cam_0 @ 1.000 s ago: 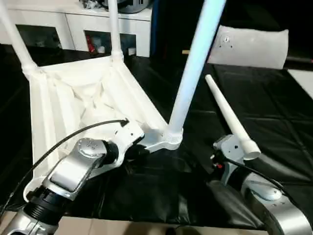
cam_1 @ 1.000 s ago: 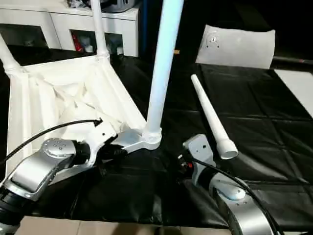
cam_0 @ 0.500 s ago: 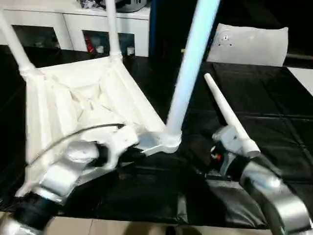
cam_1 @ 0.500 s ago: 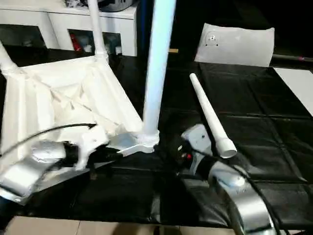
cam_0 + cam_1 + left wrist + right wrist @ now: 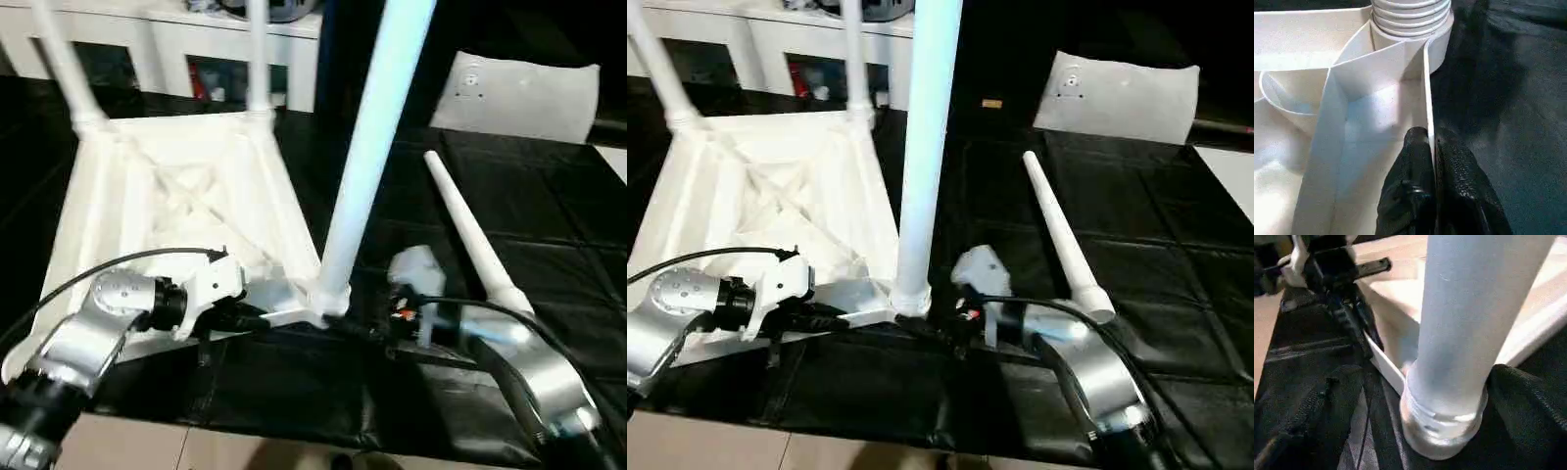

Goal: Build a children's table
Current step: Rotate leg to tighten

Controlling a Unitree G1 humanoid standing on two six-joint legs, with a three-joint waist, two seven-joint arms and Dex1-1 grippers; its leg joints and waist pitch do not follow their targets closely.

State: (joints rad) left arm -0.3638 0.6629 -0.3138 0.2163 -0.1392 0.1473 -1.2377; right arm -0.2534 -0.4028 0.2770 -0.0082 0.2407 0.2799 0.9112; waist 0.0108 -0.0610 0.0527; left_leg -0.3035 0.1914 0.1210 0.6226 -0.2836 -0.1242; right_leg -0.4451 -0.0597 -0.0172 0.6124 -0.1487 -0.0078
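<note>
At the near right corner of the upturned children's table (image 5: 176,196), a tall white leg (image 5: 367,147) stands upright in its round socket (image 5: 911,294), its long axis rising nearly straight up and leaning a little to the robot's right. The table lies ribbed side up on the black cloth (image 5: 549,225), with two more legs standing at its far corners. The right gripper (image 5: 933,331) sits low on the cloth just to the right of that socket, its jaws spread wide and holding nothing; in its wrist view the leg's ringed base looms directly ahead, close between the fingers' line. The left gripper (image 5: 1433,161) is pinched shut on the thin upright rim of the table's near edge, just to the left of the same socket, so it steadies the top. A fourth leg (image 5: 470,240) lies loose on the cloth beyond the right arm, thin end toward the far edge, wide end toward the near edge, well apart from either gripper's fingers. My judgement is that the right arm is the nearer to the standing leg, and the next move depends on whether the open jaws come round its base squarely, across its upright axis
</note>
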